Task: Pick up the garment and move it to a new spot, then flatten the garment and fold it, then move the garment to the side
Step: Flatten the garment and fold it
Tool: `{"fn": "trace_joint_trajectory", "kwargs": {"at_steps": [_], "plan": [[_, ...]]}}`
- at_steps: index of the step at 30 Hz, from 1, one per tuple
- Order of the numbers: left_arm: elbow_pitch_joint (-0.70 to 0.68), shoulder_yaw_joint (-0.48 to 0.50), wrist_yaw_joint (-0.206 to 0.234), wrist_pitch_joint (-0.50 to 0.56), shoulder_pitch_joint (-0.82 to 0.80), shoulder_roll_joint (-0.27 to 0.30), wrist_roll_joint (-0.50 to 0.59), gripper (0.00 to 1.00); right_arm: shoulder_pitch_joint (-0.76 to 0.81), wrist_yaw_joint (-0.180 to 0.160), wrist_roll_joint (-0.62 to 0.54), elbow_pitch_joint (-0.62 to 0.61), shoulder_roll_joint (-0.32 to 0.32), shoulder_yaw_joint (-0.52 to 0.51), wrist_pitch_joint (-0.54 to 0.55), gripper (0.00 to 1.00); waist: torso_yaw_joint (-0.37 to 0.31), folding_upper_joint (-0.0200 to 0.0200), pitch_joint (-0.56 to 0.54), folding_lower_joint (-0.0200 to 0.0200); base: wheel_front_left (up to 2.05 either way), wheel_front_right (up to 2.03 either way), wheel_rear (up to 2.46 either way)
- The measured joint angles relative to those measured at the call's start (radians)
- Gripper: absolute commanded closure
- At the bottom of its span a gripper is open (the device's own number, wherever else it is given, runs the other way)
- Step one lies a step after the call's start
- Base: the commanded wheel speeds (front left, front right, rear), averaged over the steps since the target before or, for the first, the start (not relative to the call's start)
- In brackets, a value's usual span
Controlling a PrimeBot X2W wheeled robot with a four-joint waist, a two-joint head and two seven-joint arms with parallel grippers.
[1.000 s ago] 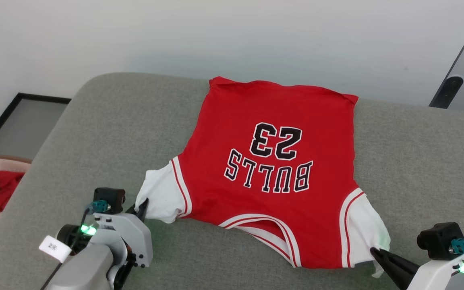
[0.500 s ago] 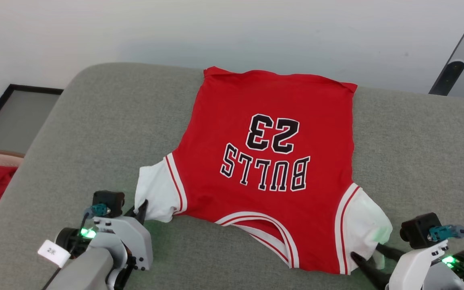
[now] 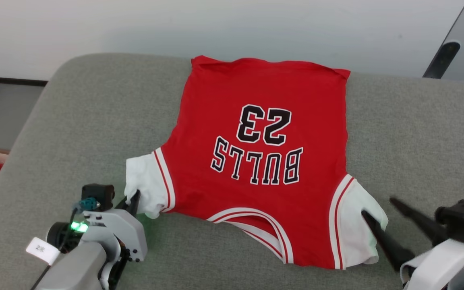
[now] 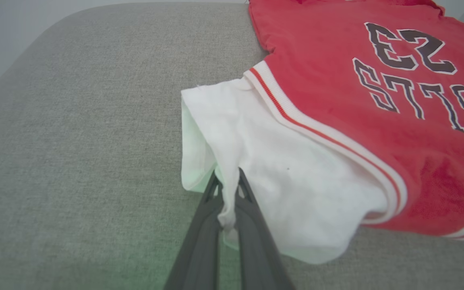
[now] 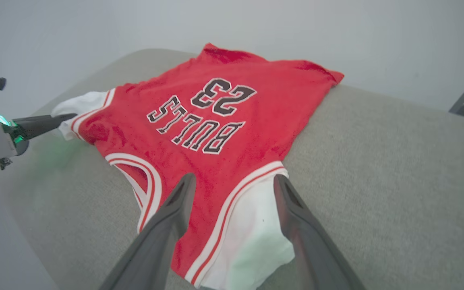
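The garment (image 3: 256, 88), soft red jersey with white sleeves and striped trim, lies spread flat on the grey woven cushion (image 3: 75, 121), hem at its far edge. The left gripper (image 3: 134, 200) pinches one sleeve at the cushion's front. The right gripper (image 3: 378, 206) has its fingers wide apart over the other sleeve, gripping nothing.

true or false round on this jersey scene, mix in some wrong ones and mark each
1. The left gripper is shut on a white sleeve of the jersey. True.
2. The right gripper is clamped on the other sleeve. False: its jaws stand open and hold nothing.
3. The lettering faces up. True.
4. The jersey is folded in half. False: it lies spread out, unfolded.
5. The jersey lies on a wooden table. False: it lies on a grey cushion.
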Motion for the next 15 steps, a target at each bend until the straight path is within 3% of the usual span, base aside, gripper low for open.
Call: {"fn": "trace_joint_trajectory", "kwargs": {"at_steps": [7,15], "plan": [[-0.043,0.03,0.012,-0.001,0.001,0.012,0.016,1.0,-0.089,0.001,-0.107,-0.032,0.05,-0.057,-0.195,0.0,-0.009,0.0,0.032,0.0,0.0,0.0,0.0],[-0.086,0.049,0.026,-0.001,-0.018,-0.003,0.047,1.0,-0.377,0.001,-0.172,0.175,0.081,-0.084,-0.226,0.0,0.005,0.0,0.083,0.0,0.0,0.0,0.0]]}}
